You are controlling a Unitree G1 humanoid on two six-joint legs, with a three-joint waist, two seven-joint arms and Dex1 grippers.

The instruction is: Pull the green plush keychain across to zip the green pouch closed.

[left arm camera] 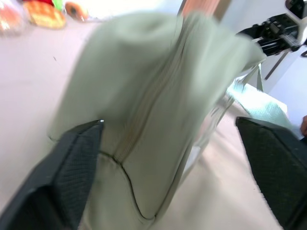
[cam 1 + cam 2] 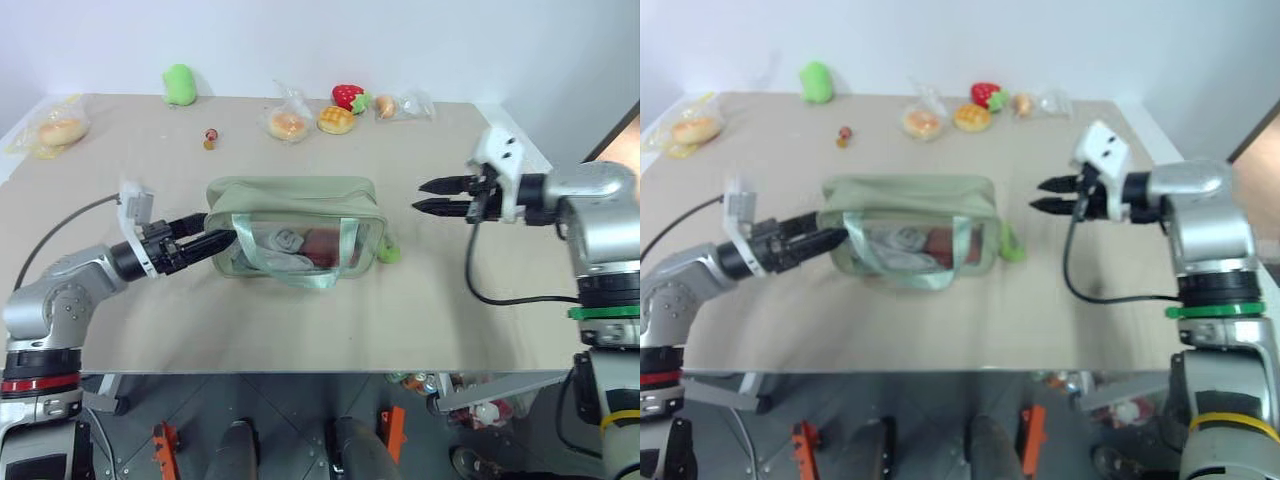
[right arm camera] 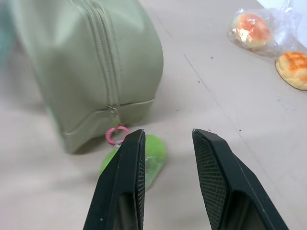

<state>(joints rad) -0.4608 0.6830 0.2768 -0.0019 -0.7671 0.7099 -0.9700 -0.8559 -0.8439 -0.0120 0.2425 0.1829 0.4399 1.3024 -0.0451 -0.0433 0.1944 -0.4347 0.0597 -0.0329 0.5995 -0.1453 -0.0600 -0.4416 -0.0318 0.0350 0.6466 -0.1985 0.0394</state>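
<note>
Green blob (image 2: pixel 179 84) and buns (image 2: pixel 336 119) (far edge) obstruct nothing.

Right hand (image 3: pixel 165 143): black fingers parted, nothing between them. Green pouch (image 3: pixel 91 62) zipped to its end; pink link hangs there. Green plush keychain (image 3: pixel 152 152) lies on surface (image 3: pixel 216 96) beside pouch. Two wrapped buns (image 3: pixel 252 29) far off.

The green pouch (image 2: pixel 290 205) is sage green with clear side windows; the green plush keychain (image 3: pixel 152 152) is bright green on a pink link (image 3: pixel 116 135). Both grippers' fingers (image 3: pixel 129 177) are black; the table (image 2: pixel 330 320) is beige.
</note>
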